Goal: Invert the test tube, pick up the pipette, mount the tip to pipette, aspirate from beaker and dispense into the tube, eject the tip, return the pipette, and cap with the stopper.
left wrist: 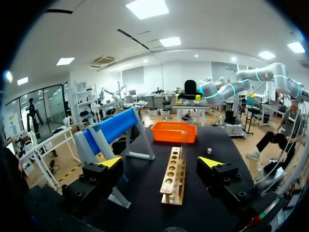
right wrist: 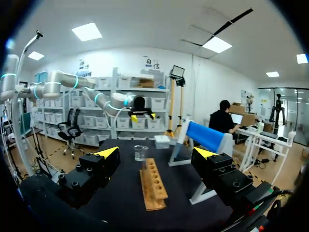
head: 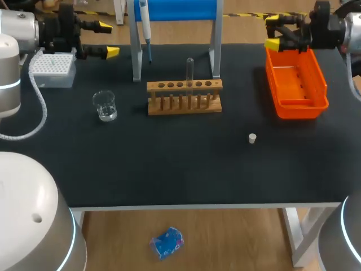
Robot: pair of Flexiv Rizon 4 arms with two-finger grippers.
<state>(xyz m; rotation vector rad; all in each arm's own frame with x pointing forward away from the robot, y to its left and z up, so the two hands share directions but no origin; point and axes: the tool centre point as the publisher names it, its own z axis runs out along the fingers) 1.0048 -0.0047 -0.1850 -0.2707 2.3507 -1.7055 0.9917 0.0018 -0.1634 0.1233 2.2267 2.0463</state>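
Clear glass test tube [head: 190, 70] is standing upright in the wooden multi-hole rack [head: 184, 97]. Bare black surface [head: 169, 164] is lying open from rack to near edge; small white stopper [head: 252, 138] is sitting there, right-front of rack. Glass beaker [head: 105, 105] is sitting left of rack, orange plastic tray [head: 296, 84] right. Left tool [head: 108, 39] and right tool [head: 273, 31] are hovering behind rack, well apart from it, both released with fingers spread wide.

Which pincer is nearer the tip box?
The left pincer, beside the white tip box; the right pincer is across the table by the orange bin.
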